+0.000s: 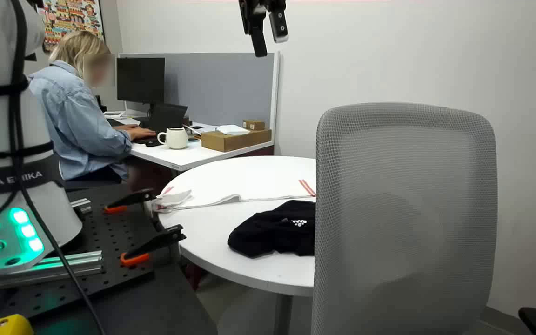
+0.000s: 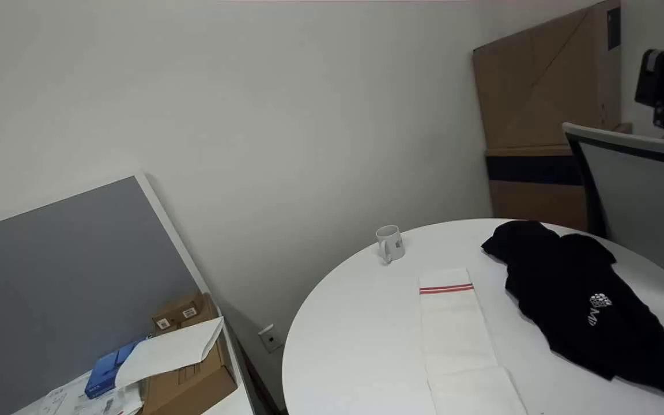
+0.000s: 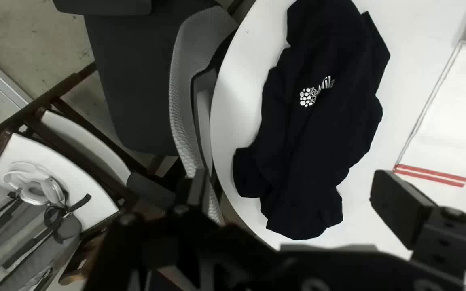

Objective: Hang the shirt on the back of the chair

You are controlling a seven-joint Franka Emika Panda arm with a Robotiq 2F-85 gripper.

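Observation:
A black shirt with a white logo lies crumpled on the round white table, in both exterior views [image 1: 272, 232] [image 2: 574, 294] and the wrist view [image 3: 314, 133]. A grey mesh chair stands at the table's edge, its back hiding part of the shirt in an exterior view [image 1: 407, 204]. The chair back also shows in an exterior view [image 2: 649, 184] and the wrist view [image 3: 182, 89]. My gripper [image 3: 291, 186] is open and empty, high above the table, its fingers wide apart. It also shows at the top of an exterior view [image 1: 270, 44] and, partly cut off, in an exterior view [image 2: 663, 92].
A white cloth with red stripes [image 2: 456, 328] lies on the table [image 2: 355, 340] beside the shirt. A mug [image 2: 391, 245] stands at the table's edge. A person [image 1: 77, 111] sits at a desk [image 1: 184, 160] behind. Cardboard boxes [image 2: 539, 98] stand by the wall.

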